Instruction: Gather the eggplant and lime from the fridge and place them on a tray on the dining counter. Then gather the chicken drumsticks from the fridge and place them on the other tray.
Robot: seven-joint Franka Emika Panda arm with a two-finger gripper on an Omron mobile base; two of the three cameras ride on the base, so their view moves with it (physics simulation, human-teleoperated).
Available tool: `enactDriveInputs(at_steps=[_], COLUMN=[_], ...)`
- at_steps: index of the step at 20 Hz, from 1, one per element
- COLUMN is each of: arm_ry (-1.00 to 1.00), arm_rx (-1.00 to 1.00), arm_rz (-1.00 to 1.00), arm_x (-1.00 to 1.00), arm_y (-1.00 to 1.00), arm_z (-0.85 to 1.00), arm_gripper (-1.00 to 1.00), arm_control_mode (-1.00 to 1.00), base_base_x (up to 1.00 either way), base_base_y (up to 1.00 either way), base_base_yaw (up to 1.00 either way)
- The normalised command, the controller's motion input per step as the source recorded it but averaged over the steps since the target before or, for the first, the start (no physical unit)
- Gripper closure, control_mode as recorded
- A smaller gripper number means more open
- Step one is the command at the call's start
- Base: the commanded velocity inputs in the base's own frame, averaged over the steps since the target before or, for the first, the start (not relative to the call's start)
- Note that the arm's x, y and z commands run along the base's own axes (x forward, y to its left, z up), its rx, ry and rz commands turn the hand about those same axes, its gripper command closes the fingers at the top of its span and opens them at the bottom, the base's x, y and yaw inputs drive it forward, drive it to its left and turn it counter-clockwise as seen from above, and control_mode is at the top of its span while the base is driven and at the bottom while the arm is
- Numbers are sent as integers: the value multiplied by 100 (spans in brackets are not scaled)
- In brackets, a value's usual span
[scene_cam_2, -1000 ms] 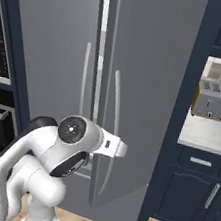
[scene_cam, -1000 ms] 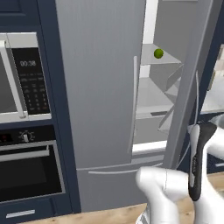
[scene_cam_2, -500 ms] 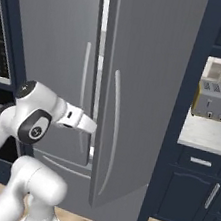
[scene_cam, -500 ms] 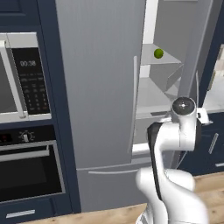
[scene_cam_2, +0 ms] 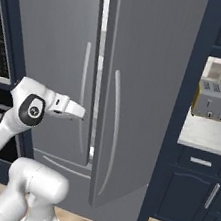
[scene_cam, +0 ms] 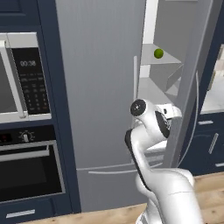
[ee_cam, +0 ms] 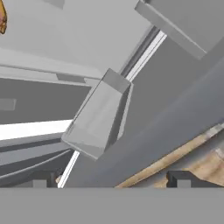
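While the fridge's right door stood ajar in the left base view, the lime sat alone on an upper shelf; small, firm and round, it would likely roll, so grip it across its middle. In the right base view, the gripper pointed into the door gap. In the hand view, its jaws stood wide apart, empty, facing a bare door bin.

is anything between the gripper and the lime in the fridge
Nothing visible blocks it. The lime sits alone on an upper fridge shelf, seen through the gap beside the open right door. The open, empty gripper points into the fridge lower down, so it must rise to shelf height, staying clear of the door's edge.
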Motion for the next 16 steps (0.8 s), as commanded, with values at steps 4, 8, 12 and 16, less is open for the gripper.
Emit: enactDriveInputs(at_steps=[4, 8, 12, 16], arm_ry=[9, 6, 7, 8], arm_rx=[-11, -13, -11, -7], arm_rz=[-17, -15, -9, -8], arm_x=[65, 44, 26, 6], arm_y=[16, 0, 0, -1], arm_z=[0, 0, 0, 0], arm_gripper=[-100, -100, -100, -100], arm_control_mode=[-100, -100, -100, -100], base_base_x=[0, 0, 0, 0], base_base_y=[0, 0, 0, 0], base_base_yaw=[0, 0, 0, 0])
